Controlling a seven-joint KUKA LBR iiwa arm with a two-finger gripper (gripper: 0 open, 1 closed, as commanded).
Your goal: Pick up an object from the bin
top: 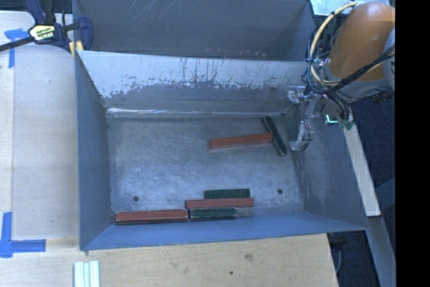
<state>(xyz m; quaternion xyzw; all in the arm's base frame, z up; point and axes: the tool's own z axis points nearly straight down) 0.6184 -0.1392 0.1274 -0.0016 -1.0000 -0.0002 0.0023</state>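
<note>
One dark green flat bar (274,134) lies beside end effector (302,136) by grey metal bin (201,30) right wall; pre-grasp, grip state unreadable, next: straddle it.

The gripper (300,135) hung low at the grey bin's (168,30) three o'clock side. Just at its nine o'clock lay a tilted dark green bar (274,135), touching a brown bar (240,141). Four more bars (219,203) lay clustered toward six o'clock.

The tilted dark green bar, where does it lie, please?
The dark green bar lies right of the bin's middle, by the reddish-brown bar's right end, beside the gripper.
</note>
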